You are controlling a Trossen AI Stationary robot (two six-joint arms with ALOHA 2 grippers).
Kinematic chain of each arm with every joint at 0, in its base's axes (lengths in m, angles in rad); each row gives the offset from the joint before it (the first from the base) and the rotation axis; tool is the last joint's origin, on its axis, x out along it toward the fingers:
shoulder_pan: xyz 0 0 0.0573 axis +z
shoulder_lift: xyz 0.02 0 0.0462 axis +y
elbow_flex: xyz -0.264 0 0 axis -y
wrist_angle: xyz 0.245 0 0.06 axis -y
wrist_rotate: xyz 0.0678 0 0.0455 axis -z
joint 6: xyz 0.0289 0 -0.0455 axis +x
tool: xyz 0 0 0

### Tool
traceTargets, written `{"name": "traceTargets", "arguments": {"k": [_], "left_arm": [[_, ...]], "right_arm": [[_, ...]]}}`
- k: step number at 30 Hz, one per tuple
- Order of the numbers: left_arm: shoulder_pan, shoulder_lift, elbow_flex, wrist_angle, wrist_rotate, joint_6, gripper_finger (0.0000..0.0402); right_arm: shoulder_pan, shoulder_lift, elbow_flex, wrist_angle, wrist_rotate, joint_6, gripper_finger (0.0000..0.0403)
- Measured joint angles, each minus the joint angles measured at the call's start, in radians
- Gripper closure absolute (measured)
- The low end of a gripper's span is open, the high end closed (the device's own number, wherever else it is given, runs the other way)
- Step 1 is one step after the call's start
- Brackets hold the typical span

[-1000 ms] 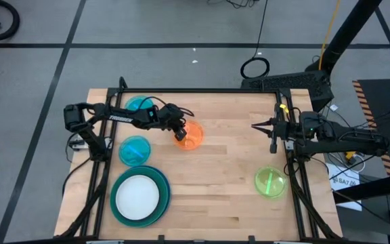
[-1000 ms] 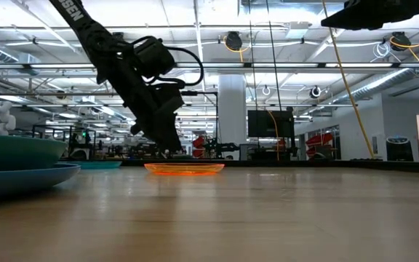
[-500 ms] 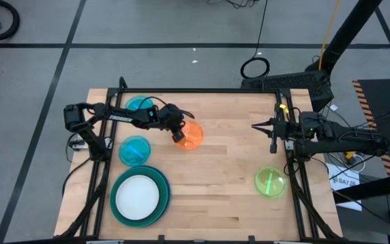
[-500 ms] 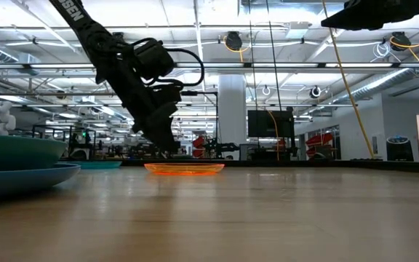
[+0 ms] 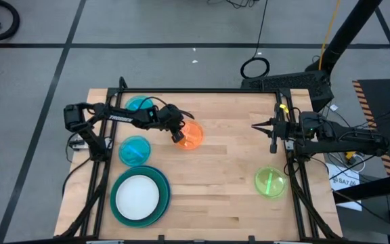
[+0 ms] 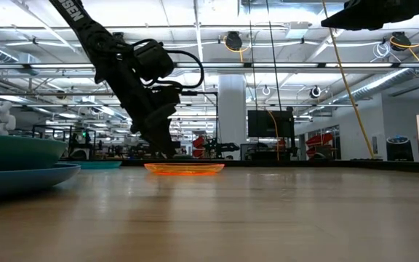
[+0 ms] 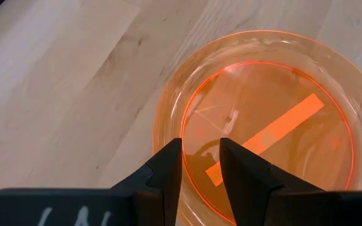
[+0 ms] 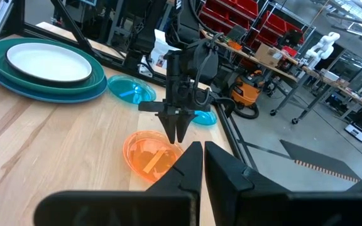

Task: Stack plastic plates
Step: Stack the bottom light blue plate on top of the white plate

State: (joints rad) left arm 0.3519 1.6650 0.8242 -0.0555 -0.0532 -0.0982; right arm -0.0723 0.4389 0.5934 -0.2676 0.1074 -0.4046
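Observation:
An orange plate (image 5: 191, 135) lies flat on the wooden table, left of its middle. My left gripper (image 7: 200, 154) slants down over the plate's left rim (image 7: 162, 135), open by a narrow gap. One finger is over the sloping wall and one over the inside. In the low view its fingertips (image 6: 169, 151) reach down to rim height. My right gripper (image 5: 254, 126) is shut and waits raised at the table's right side, holding nothing. Near the left front corner a white plate (image 5: 137, 196) lies on a stack of large teal and blue plates (image 5: 162, 203). My left gripper comes at the orange plate's left rim (image 7: 168, 125) slanting down from the table's left. Its two fingers are both within the plate's outer edge. Whether they touch the plate I cannot tell. The plate rests flat on the table.
One small cyan plate (image 5: 135, 150) lies left of the orange plate, and another (image 5: 138, 104) lies under the left arm near the far edge. A lime green plate (image 5: 270, 181) sits near the right front. Bare wood spans the table's middle.
My left gripper has rolled a little about its own pointing line while staying over the orange plate's rim. The plate has stayed flat on the table.

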Motion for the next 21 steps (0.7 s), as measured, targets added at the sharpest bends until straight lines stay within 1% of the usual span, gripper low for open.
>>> {"name": "traceTargets", "arguments": {"k": [21], "left_arm": [[-0.002,0.0,0.0,-0.002,0.01,-0.002,0.0288]], "right_arm": [[0.0,0.0,0.0,0.0,0.0,0.0,0.0392]]}}
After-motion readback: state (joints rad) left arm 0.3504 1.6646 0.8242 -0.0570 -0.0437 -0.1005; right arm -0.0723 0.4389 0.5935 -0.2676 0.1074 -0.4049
